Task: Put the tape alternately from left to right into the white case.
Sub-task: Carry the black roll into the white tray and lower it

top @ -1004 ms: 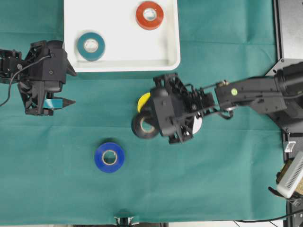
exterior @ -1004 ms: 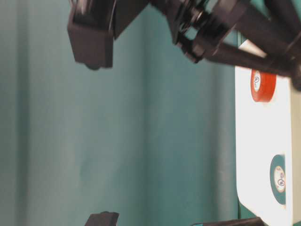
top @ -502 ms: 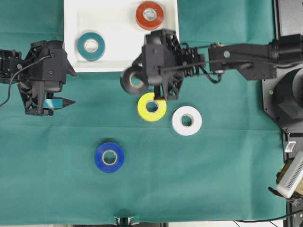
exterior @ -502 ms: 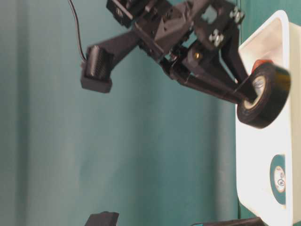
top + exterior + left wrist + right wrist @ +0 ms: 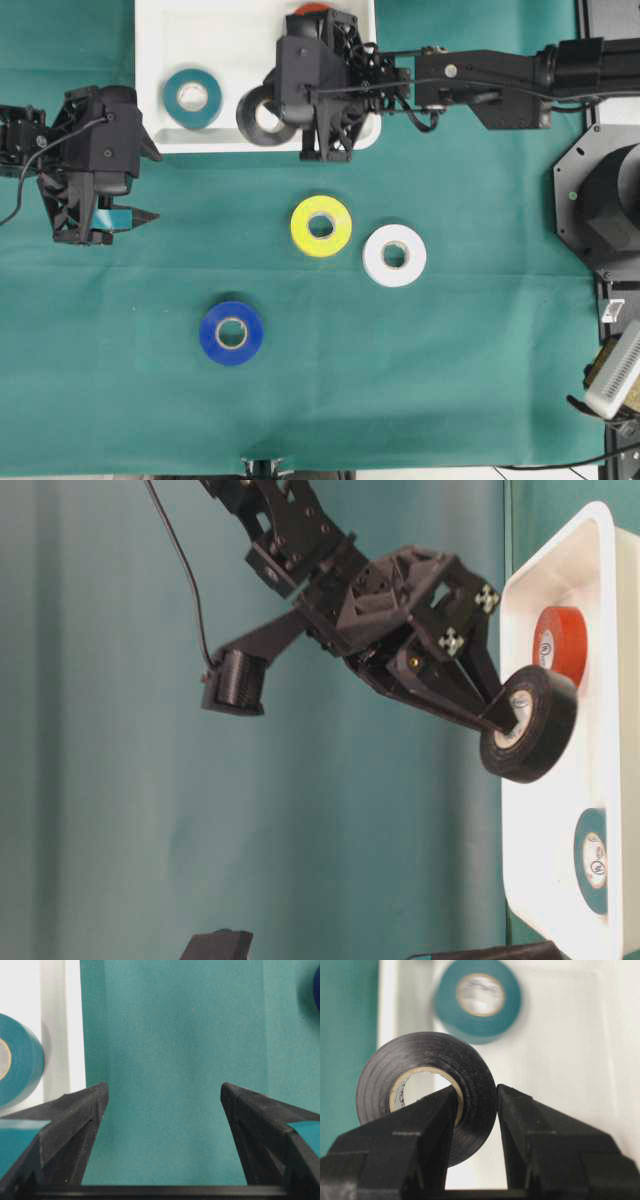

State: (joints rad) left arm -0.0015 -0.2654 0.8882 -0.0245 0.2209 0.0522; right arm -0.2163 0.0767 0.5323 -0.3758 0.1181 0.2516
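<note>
My right gripper is shut on the wall of the black tape roll, one finger through its core, and holds it tilted above the white case. Inside the case lie the teal roll at its left and the red-orange roll, which the right arm mostly hides from overhead. On the green cloth lie the yellow roll, the white roll and the blue roll. My left gripper hangs open over bare cloth left of the case, with nothing between its fingers.
The green cloth covers the table. The right arm stretches across the case's right front corner. A dark equipment base stands at the right edge.
My right gripper has lifted the black roll from beside the yellow and white rolls and carried it back and left over the case. The left arm has not moved.
</note>
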